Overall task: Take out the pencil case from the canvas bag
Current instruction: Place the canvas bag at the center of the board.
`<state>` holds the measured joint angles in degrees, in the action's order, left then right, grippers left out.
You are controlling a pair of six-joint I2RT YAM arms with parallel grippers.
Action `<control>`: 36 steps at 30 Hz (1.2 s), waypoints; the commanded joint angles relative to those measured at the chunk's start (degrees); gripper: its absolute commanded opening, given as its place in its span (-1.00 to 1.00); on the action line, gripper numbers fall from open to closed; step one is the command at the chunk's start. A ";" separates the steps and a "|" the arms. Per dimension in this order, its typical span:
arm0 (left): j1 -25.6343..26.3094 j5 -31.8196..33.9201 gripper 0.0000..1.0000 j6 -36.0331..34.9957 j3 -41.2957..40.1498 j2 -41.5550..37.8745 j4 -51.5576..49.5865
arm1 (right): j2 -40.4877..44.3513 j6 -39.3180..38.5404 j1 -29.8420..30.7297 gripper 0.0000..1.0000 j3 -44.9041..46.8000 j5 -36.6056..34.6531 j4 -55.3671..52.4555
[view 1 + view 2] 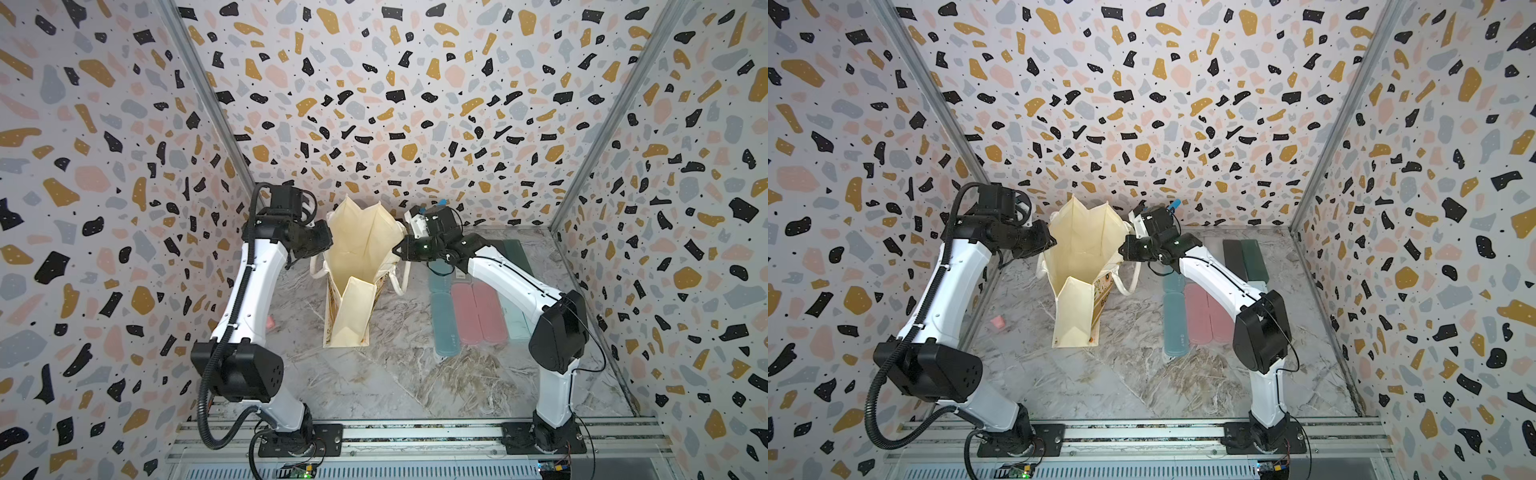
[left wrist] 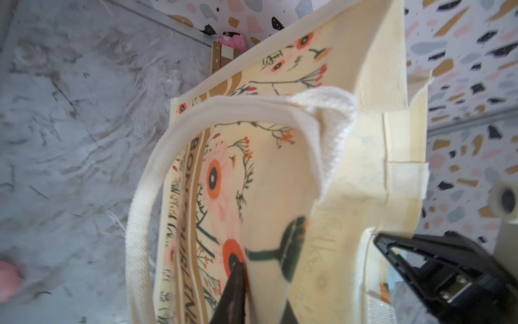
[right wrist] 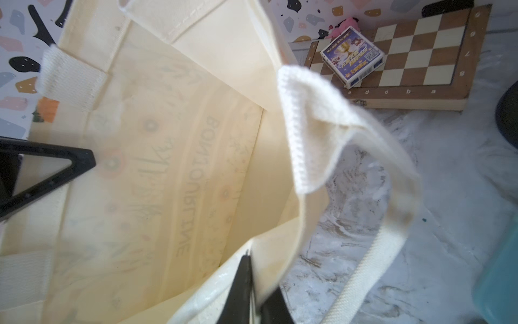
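Tabletop (image 1: 395, 382); wrist-only chessboard (image 3: 420, 56) behind canvas bag (image 1: 357, 245)

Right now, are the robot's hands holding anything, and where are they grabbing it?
The bag, by its top edge. The left gripper pinches the rim on one side, the right gripper the rim on the opposite side.
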<state>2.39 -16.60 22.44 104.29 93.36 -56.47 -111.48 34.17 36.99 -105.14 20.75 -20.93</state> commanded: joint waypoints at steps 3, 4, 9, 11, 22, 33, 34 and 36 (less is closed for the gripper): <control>-0.37 -1.09 0.06 0.42 1.00 -1.55 2.47 | 2.33 -1.79 -0.25 -0.16 -1.91 -0.06 1.34; -0.46 -0.98 0.24 0.42 0.97 -2.37 2.86 | 2.96 -2.12 -0.25 -0.04 -1.87 0.22 1.70; -1.11 1.43 0.98 0.24 -1.53 -9.00 6.06 | 8.27 -3.87 -0.23 0.35 0.87 -0.41 4.91; -1.50 3.60 0.98 0.31 -4.00 -12.50 8.34 | 11.82 -4.97 -0.24 0.49 4.22 -2.05 7.63; -2.48 27.17 0.98 4.08 -33.40 -34.58 27.48 | 36.02 -11.92 -3.83 1.00 35.59 -24.38 22.49; -3.10 47.05 0.98 6.51 -67.59 -45.16 54.59 | 42.22 -13.84 -20.03 0.95 55.07 -34.00 27.12; -3.14 46.45 0.98 4.90 -68.89 -44.06 56.78 | 42.07 -13.64 -21.08 0.89 56.57 -34.78 28.65; -3.10 44.64 0.98 0.31 -70.67 -40.62 60.73 | 40.85 -14.38 -23.17 0.84 58.52 -36.41 31.00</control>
<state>-0.49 26.52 28.27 35.31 50.09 -9.56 -71.42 21.02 15.44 -47.81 -12.38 4.27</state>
